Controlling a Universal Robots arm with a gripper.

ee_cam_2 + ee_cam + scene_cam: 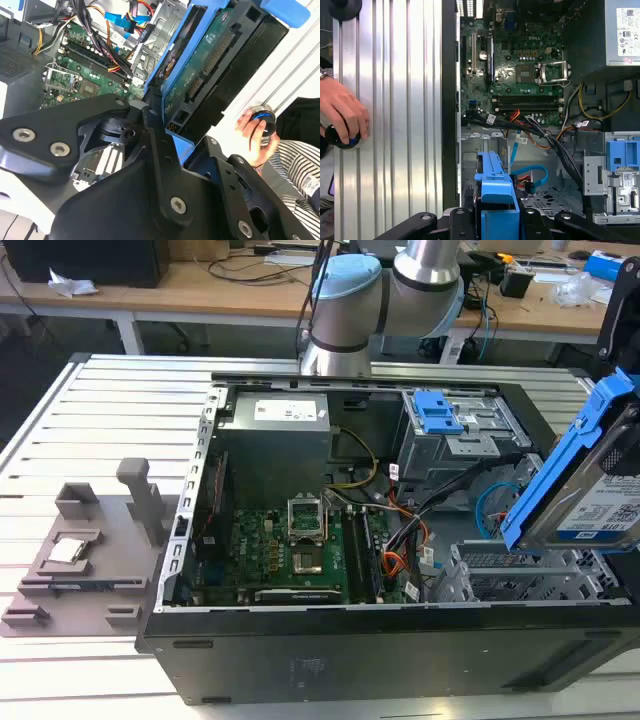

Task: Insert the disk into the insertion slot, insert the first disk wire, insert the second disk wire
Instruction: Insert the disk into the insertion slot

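The disk (590,485) is held in the air, tilted, with one long edge lower than the other. In the exterior view it hangs above the end of the open computer case (350,660) that lies toward the worktop's (120,390) edge at the exterior view's right. The claw (496,222) is closed on the disk's blue carrier, one finger pressed on each side, as can be seen in the first wrist view. In the second wrist view the green circuit side of the disk is turned to the camera.

The insertion slot (520,575) is found just under the disk, inside the same end of the case. Its perforated metal walls are apart from the disk, and nothing is seated in it. From this it is judged that the first step is under way but not finished: the disk is lifted and brought over the slot, but it is not yet entered.

A blue cable (532,175) is seen lying loose on the floor of the case near the slot. The two wire steps are therefore judged to be not done.

Beside the slot stands a grey bay with a blue latch (455,435), and further in lies the motherboard (290,550). A grey fixture (90,550) rests near the opposite worktop edge. A person's hand (342,115) is laid on a round knob (262,120) on the worktop outside the case.
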